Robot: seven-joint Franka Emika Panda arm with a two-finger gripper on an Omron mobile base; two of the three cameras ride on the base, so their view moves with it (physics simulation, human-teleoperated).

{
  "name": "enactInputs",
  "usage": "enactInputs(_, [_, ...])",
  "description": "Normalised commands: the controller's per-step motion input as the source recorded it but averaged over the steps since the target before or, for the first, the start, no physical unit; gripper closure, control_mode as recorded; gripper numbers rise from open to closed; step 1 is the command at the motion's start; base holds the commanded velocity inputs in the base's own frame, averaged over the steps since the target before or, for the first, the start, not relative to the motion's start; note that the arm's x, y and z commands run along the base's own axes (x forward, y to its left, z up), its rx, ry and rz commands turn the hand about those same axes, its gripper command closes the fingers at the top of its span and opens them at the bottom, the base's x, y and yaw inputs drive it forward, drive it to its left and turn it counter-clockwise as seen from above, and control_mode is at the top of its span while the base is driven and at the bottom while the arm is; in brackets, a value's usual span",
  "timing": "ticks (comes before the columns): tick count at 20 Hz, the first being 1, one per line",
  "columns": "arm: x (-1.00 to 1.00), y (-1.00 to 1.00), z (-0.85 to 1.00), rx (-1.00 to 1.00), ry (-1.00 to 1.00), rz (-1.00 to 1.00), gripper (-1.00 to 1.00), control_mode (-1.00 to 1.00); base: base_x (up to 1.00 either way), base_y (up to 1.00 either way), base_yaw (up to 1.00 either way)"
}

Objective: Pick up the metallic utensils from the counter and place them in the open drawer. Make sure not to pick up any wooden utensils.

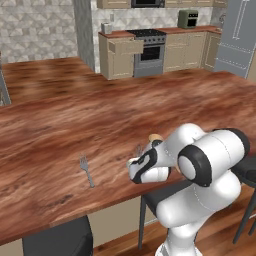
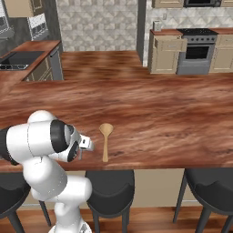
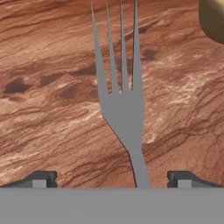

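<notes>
Fork (image 3: 124, 109) right under the hand, flat on the counter (image 1: 75, 125), its neck running down between the 2 dark fingertips (image 3: 41, 178). Gripper (image 3: 113, 180) spread wide, clamping nothing. Wooden spoon (image 2: 105, 139) lies just beside, near the counter's front edge. A 2nd fork (image 1: 86, 170) sits off to the left. Far back, the open drawer (image 1: 129, 46) juts out beside the stove (image 1: 149, 50).

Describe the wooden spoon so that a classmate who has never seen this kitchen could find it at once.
Start at the long reddish-brown counter and look at its near edge, just right of the white arm. The wooden spoon lies flat there, its round bowl pointing away and its straight handle toward the edge. It is tan wood, while the forks nearby are silver-grey metal.
</notes>
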Motion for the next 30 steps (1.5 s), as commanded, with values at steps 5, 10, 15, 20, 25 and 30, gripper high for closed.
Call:
enactInputs(5, [0.00,0.00,-0.01,0.00,0.00,0.00,1.00,-1.00,0.00,0.00,0.00])
enactInputs(10, [0.00,0.00,0.00,0.00,0.00,0.00,1.00,-1.00,0.00,0.00,0.00])
enactInputs(15, [0.00,0.00,0.00,0.00,0.00,0.00,1.00,-1.00,0.00,0.00,0.00])
enactInputs(20, [0.00,0.00,-0.01,0.00,0.00,0.00,1.00,-1.00,0.00,0.00,0.00])
enactInputs(25, [0.00,0.00,0.07,0.00,0.01,0.00,1.00,-1.00,0.00,0.00,0.00])
enactInputs(30, [0.00,0.00,0.84,0.00,0.07,-0.09,1.00,-1.00,0.00,0.00,0.00])
